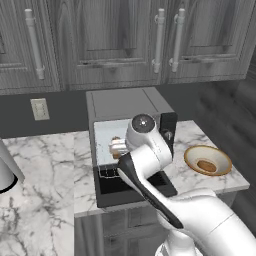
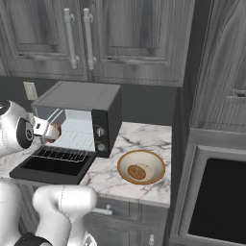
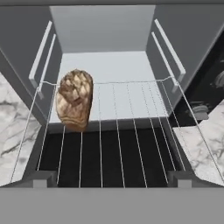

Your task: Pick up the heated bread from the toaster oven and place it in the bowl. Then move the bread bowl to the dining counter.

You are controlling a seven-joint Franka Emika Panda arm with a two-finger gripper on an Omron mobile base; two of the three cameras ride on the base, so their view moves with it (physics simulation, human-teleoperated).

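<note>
Toaster oven (image 2: 79, 98): sitting on the marble worktop (image 2: 144, 137) with its dark glass door (image 2: 53, 168) lying folded down flat, the white interior showing.
Wire rack (image 3: 116, 131): sticking out partway over the lowered door.
Heated bread (image 3: 75, 99): lying on the wire rack toward its left side in the hand view, golden-brown and chunky, just inside the oven mouth.
Gripper (image 3: 109, 179): facing straight into the oven with its jaws standing spread wide and gripping nothing; the two dark finger tips (image 3: 39, 179) are sitting apart from the bread.
Bowl (image 2: 141, 166): resting on the worktop to the right of the oven, near the counter edge.
Darker bread piece (image 2: 137, 171): lying inside the bowl, flat and oval.
</note>
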